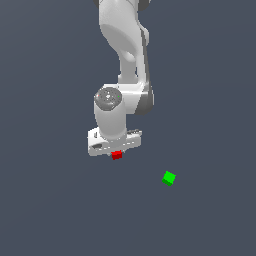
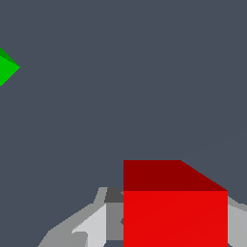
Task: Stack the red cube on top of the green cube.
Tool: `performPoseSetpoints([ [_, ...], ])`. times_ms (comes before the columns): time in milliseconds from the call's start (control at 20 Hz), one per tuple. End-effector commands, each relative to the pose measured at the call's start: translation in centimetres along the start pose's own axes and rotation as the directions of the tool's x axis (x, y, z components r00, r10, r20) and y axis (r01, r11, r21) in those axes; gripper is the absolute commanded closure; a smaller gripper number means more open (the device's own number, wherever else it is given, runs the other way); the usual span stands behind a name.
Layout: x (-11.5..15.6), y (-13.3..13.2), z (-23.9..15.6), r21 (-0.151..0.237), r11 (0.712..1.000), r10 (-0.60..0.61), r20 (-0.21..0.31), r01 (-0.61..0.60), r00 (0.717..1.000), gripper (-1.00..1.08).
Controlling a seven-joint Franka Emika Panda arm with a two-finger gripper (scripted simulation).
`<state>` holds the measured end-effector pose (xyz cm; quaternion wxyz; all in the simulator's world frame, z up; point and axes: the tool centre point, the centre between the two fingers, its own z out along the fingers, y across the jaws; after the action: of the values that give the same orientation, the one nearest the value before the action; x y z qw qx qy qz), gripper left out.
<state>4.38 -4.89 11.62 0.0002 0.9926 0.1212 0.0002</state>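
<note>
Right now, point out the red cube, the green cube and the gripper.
red cube [image 1: 117,155], exterior view, on its visible face under the gripper.
green cube [image 1: 169,178], exterior view, on its middle.
gripper [image 1: 116,150], exterior view, between the fingertips, just above the red cube.

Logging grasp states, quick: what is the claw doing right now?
Claw: closed on the red cube, which fills the space between its fingers in the wrist view.

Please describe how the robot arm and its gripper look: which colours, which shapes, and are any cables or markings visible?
The arm is glossy white with rounded, tube-like segments and dark grey bands at the joints. One joint has a round grey cap. The gripper has a flat, wide white body; its fingers appear light and dark grey in the wrist view. No cables or markings are visible.
</note>
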Motion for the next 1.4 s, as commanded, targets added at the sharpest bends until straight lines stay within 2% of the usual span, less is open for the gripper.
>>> performPoseSetpoints([
  [0, 0.6, -1.0, 0.2, 0.000, 1.000, -0.002, 0.000, 0.002, 1.000, 1.08],
  [250, 2.6, -4.3, 1.1, 0.000, 1.000, -0.002, 0.000, 0.002, 1.000, 1.08],
  [900, 9.3, -15.1, 4.1, 0.001, 1.000, -0.001, 0.000, 0.001, 1.000, 1.08],
  [1350, 12.1, -19.0, 5.2, 0.001, 1.000, -0.001, 0.000, 0.001, 1.000, 1.08],
])
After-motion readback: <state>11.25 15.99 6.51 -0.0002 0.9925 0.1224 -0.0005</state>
